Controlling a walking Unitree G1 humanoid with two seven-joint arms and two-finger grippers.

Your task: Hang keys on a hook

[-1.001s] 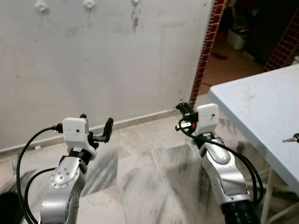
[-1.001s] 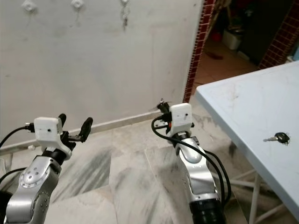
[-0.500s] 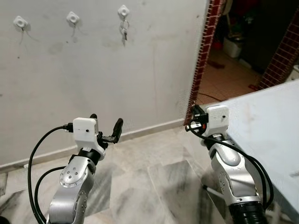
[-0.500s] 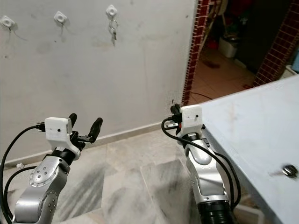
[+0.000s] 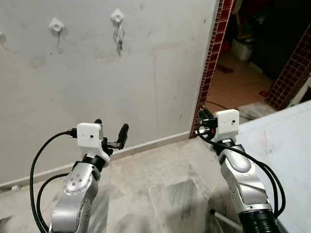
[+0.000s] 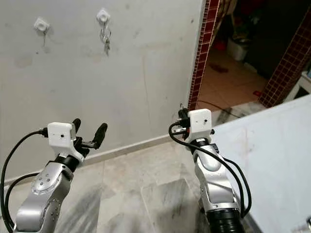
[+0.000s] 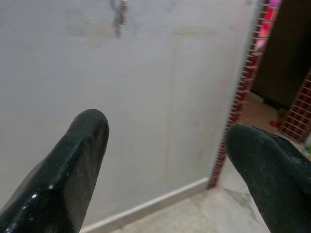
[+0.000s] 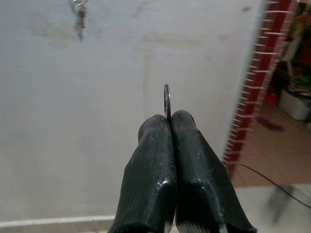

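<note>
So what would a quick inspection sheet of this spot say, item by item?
Surface: white table at the robot's right; pale marble floor.
Job's things: key ring pinched in the right hand; three white hooks on the wall, two bare, one already holding keys.
Clutter: a small white object on the floor at the foot of the wall.
Hands: left hand open, holding nothing; right hand shut on the key ring, raised toward the wall.
Cables: black cables loop along both arms.
Surroundings: plain wall, red tiled door edge, a dim room beyond.
</note>
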